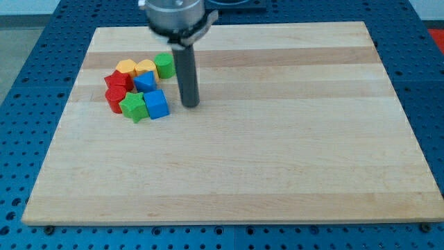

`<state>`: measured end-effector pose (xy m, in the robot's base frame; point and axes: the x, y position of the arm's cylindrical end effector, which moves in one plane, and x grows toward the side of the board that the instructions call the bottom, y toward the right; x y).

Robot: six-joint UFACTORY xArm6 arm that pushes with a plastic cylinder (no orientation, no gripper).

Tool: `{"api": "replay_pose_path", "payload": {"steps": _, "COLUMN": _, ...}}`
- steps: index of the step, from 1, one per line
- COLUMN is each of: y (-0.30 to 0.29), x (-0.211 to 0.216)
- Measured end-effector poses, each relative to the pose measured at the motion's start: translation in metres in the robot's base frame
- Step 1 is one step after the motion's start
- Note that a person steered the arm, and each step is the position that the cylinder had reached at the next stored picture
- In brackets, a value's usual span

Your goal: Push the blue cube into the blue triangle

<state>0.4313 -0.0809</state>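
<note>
The blue cube (157, 104) sits at the lower right of a cluster of blocks in the board's upper left. The blue triangle (145, 82) lies just above it and a little to its left, touching or nearly touching it. My tip (190, 105) rests on the board to the right of the blue cube, a small gap away from it and touching no block.
The cluster also holds a green star-like block (133, 107), two red blocks (116, 87), two yellow blocks (135, 67) and a green block (164, 65) at its upper right. The wooden board (277, 139) lies on a blue perforated table.
</note>
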Motion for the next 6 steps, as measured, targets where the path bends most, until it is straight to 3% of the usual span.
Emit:
{"api": "replay_pose_path", "payload": {"steps": 1, "y": -0.040, "x": 0.027}}
{"api": "replay_pose_path", "payload": {"steps": 4, "y": -0.048, "x": 0.007}}
{"api": "replay_pose_path", "payload": {"steps": 5, "y": 0.011, "x": -0.011}}
{"api": "replay_pose_path", "payload": {"steps": 6, "y": 0.056, "x": -0.059}}
